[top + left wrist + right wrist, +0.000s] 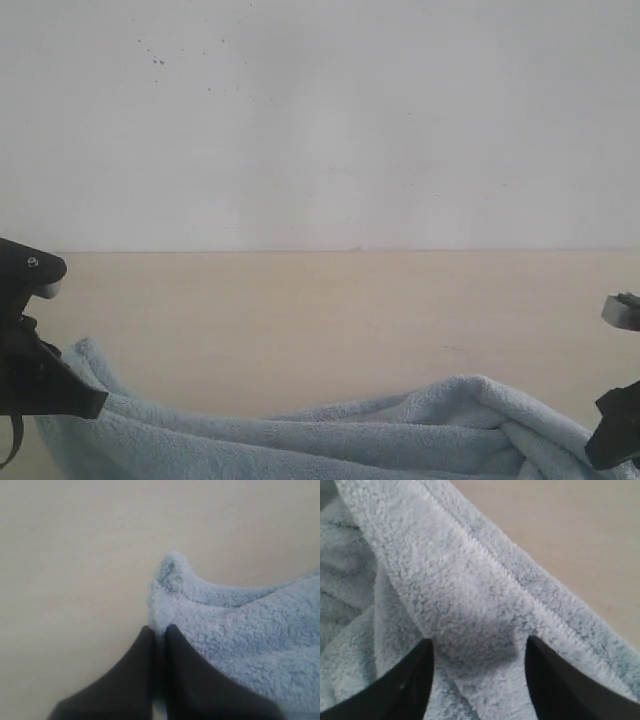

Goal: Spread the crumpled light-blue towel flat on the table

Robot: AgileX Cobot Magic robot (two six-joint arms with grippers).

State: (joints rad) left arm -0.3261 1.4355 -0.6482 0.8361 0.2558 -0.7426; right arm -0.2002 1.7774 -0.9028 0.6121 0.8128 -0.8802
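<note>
Towel (330, 435) lies rumpled on table (300, 320), its near part cut off by frame edge. L gripper (159, 630): jaws clenched on towel's corner. R gripper (479, 642): jaws wide apart, straddling towel's hemmed fold, not pinching. Both grippers only partly visible in ext. view.
</note>
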